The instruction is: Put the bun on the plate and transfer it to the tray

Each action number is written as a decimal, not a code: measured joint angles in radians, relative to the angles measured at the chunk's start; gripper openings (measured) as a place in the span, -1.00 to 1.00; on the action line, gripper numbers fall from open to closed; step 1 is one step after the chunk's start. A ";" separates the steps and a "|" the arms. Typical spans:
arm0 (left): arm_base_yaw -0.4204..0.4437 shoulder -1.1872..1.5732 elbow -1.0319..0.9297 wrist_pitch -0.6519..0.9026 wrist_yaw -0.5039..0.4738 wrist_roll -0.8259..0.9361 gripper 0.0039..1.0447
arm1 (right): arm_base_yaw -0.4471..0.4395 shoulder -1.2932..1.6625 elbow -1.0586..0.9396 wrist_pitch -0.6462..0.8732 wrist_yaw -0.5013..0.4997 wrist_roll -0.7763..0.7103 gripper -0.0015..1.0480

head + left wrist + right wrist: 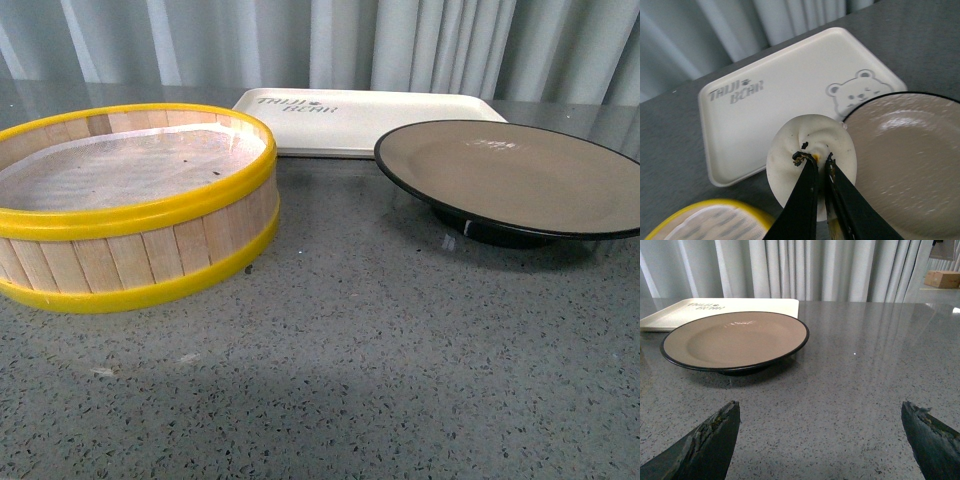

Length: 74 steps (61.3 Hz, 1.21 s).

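Step 1 is in hand: the left gripper (815, 161), fingers nipped tight on the pleated peak of the bun (810, 145), holds it aloft near where the plate (910, 165) meets the tray (765, 95). The next move, I judge, calls for a short carry over the plate's beige middle, then a gentle lowering and release. The right gripper (820, 412) hangs low, spread wide and empty. From the front, with the plate at 3 o'clock of the steamer basket (130, 215) and the tray at 2, neither arm nor bun shows, so its height cannot be told.
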State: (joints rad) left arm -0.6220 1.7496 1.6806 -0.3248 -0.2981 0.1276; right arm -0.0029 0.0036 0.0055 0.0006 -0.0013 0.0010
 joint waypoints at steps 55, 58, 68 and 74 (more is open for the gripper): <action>-0.165 0.369 0.226 -0.026 -0.021 0.028 -0.93 | 0.000 0.000 0.000 0.000 0.000 0.000 0.84; -0.165 0.375 0.225 -0.031 -0.016 0.028 -0.93 | 0.000 0.000 0.000 0.000 0.000 0.000 0.84; -0.166 0.389 0.225 -0.071 -0.002 0.028 -0.93 | 0.000 0.000 0.000 0.000 0.000 0.000 0.84; -0.166 0.398 0.225 -0.076 -0.005 0.028 -0.93 | 0.000 0.000 0.000 0.000 0.000 0.000 0.84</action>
State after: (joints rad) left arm -0.7883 2.1479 1.9053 -0.4007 -0.3035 0.1558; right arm -0.0029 0.0036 0.0055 0.0006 -0.0013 0.0010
